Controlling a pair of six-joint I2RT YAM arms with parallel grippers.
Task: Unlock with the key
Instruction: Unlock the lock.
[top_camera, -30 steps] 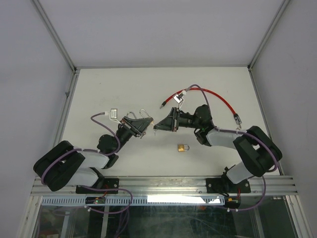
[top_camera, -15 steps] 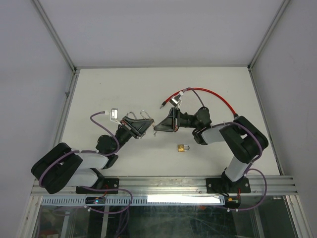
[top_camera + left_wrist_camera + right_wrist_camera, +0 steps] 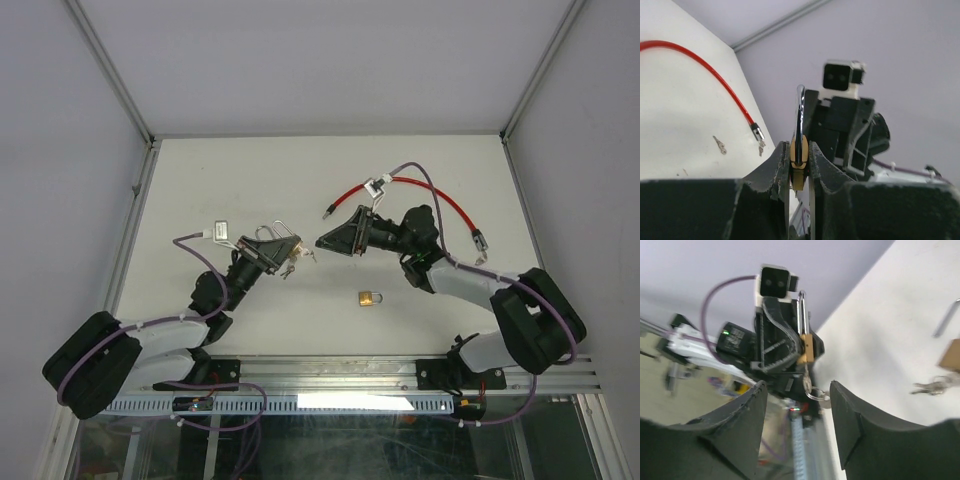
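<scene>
My left gripper point(image 3: 278, 252) is shut on a small brass padlock point(image 3: 798, 178), whose steel shackle point(image 3: 800, 112) points up between the fingers. In the right wrist view the same padlock point(image 3: 807, 347) faces me. A key point(image 3: 806, 382) sticks out of its underside, with a key ring point(image 3: 821, 395) dangling from it. My right gripper point(image 3: 797, 390) is open just short of the key, touching nothing. From above, the right gripper point(image 3: 323, 241) sits a little to the right of the key point(image 3: 299, 257).
A second brass padlock point(image 3: 371, 298) lies on the white table nearer the front. A red cable point(image 3: 420, 189) with metal ends curves across the back right. Frame rails border the table.
My right gripper has opened, let go of the key and drawn back slightly to the right. The key stays in the padlock. The left gripper has shifted a little to the left with the padlock.
</scene>
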